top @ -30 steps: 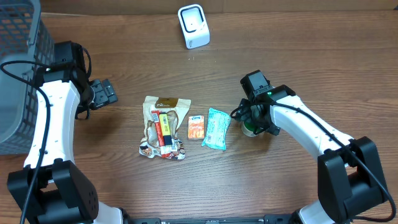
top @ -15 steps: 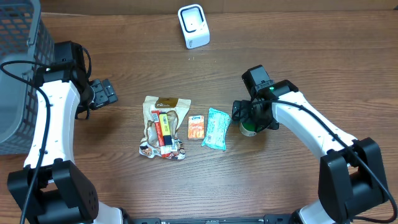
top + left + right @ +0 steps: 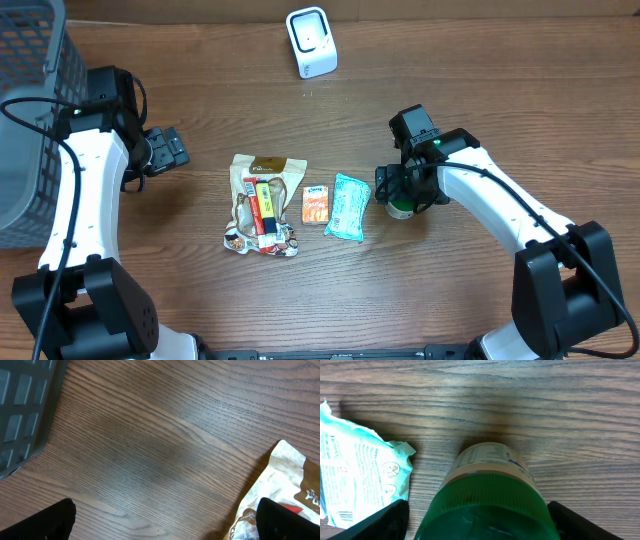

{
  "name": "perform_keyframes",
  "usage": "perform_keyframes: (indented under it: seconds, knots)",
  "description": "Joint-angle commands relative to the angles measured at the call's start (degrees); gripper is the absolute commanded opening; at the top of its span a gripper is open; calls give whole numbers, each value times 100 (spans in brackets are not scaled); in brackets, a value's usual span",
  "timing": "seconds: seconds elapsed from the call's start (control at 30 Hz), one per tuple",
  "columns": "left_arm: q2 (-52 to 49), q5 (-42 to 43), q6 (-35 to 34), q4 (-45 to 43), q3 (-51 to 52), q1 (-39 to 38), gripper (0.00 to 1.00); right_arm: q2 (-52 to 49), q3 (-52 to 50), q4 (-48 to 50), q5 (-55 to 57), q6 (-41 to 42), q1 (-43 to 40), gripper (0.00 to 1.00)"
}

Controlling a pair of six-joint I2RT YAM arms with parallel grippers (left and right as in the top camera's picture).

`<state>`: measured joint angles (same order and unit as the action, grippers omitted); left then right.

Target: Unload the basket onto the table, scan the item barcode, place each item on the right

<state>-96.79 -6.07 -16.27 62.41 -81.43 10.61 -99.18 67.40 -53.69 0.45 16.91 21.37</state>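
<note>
right gripper [image 3: 480,517] shifts slightly over the green-capped bottle [image 3: 487,485], jaws apart either side of its cap, left gripper [image 3: 167,517] unmoved, jaws wide apart

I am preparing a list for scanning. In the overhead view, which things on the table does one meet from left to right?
gray basket, large snack bag, small orange packet, light blue packet, green-lidded bottle. The white scanner is left out: it stands farther back, in line with the small orange packet.
</note>
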Motion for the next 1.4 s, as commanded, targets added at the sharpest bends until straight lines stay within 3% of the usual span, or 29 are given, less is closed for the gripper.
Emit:
perform_keyframes:
  seconds: [0.0, 1.0, 1.2, 1.37]
  knots:
    - [-50, -9, 87, 9, -81, 9, 100, 4, 114, -20, 162, -70, -22, 88]
    - [-50, -9, 87, 9, -81, 9, 100, 2, -732, 973, 205, -68, -22, 88]
    - [-50, -9, 87, 9, -81, 9, 100, 4, -726, 1064, 256, -70, -24, 79]
    - [-50, -9, 87, 9, -81, 9, 100, 4, -448, 859, 271, -68, -24, 78]
